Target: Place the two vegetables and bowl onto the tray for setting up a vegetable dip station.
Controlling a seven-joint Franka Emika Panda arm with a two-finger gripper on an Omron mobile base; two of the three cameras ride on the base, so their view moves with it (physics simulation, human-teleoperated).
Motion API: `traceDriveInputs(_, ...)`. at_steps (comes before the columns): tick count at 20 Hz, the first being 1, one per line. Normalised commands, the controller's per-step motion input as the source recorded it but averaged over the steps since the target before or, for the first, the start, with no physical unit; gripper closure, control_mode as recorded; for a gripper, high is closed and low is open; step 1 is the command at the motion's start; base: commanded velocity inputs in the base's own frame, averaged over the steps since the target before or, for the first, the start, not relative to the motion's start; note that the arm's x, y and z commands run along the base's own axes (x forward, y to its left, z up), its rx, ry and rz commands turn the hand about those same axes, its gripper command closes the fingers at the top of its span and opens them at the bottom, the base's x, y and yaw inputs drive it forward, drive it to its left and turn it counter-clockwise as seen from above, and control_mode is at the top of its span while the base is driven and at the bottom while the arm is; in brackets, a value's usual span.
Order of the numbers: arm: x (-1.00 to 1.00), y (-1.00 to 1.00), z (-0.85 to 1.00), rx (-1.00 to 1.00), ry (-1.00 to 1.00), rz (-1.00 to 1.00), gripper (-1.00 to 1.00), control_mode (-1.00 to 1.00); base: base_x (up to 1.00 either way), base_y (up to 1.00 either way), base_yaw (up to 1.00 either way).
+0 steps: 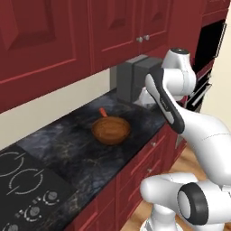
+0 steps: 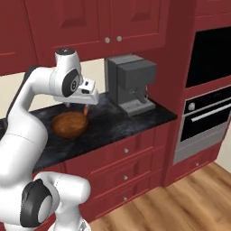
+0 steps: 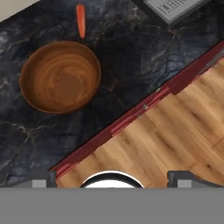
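The bowl [image 1: 111, 130] sits upright on the dark marble desk [image 1: 67, 149], in the middle of its depth, roughly midway between the stove [image 1: 22, 185] at the left end and the grey coffee machine [image 1: 133, 79] at the right end. Its glossy brown inside holds nothing. The carrot [image 1: 103, 112] lies just behind the bowl, toward the back edge of the desk by the wall, close to the bowl's rim but apart from it in the hand view, where the bowl [image 3: 60, 76] is at upper left and the carrot [image 3: 81, 20] points away from it above.

The fingers [image 3: 113, 177] stand wide apart and hold nothing; their two dark tips show at the bottom of the hand view, spread to either side. They hang high above the desk's front edge, looking down partly on the wood floor [image 3: 175, 127] and the red drawer fronts [image 3: 131, 118]. The bowl lies ahead of the fingers and to one side, well apart from them, and the carrot farther still beyond it. In the right base view the hand [image 2: 88, 95] hovers above the bowl [image 2: 68, 124], clear of it, with the carrot's orange end [image 2: 85, 109] showing just under the hand.
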Motion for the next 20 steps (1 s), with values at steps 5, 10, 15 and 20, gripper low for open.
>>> traceDriveInputs(5,0.00,0.00,0.00,0.00,0.00,0.00,-1.00,1.00,0.20,-0.41,0.30)
traceDriveInputs(10,0.00,0.00,0.00,0.00,0.00,0.00,-1.00,1.00,0.13,-0.41,0.35)
traceDriveInputs(15,0.00,0.00,0.00,0.00,0.00,0.00,-1.00,1.00,0.08,-0.43,0.35)
traceDriveInputs(20,0.00,0.00,0.00,0.00,0.00,0.00,-1.00,1.00,0.05,-0.44,0.34)
